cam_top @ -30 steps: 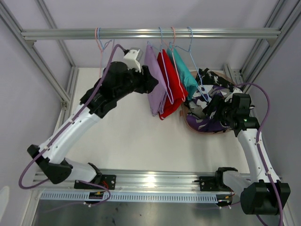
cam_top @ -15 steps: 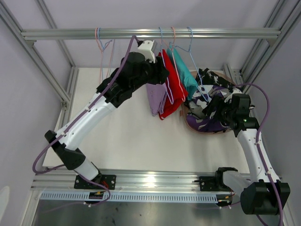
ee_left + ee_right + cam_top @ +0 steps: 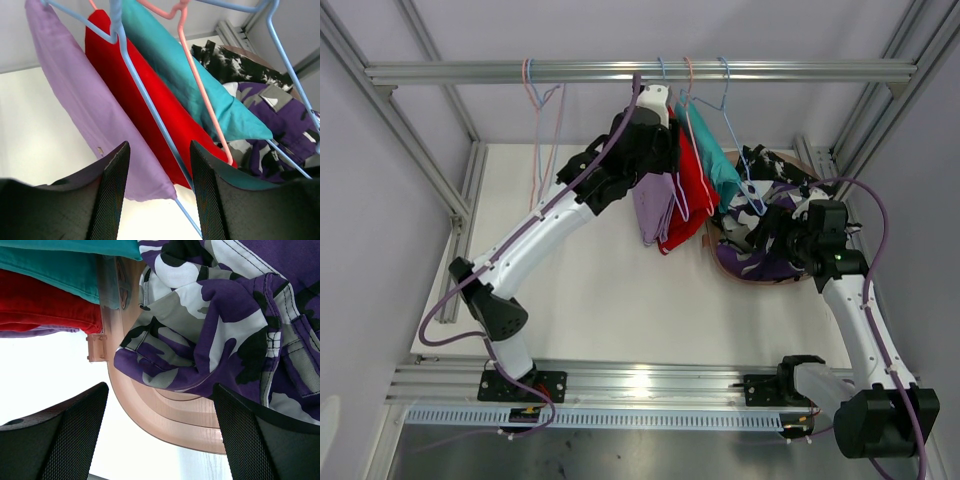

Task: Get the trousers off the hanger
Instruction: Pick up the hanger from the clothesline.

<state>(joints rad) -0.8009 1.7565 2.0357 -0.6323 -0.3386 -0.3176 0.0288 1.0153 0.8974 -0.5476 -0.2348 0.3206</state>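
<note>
Just a tiny unreadable tag (image 3: 100, 150) on the lilac trousers (image 3: 75, 90).

Lilac (image 3: 653, 205), red (image 3: 693, 190) and teal trousers (image 3: 720, 170) hang together; purple-patterned (image 3: 760, 262) and black-speckled pairs (image 3: 770, 165) lie crumpled nearby.

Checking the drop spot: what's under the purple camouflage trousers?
A round tan basket holds the purple camouflage trousers; its rim shows beneath them. Its floor is covered by cloth.
</note>
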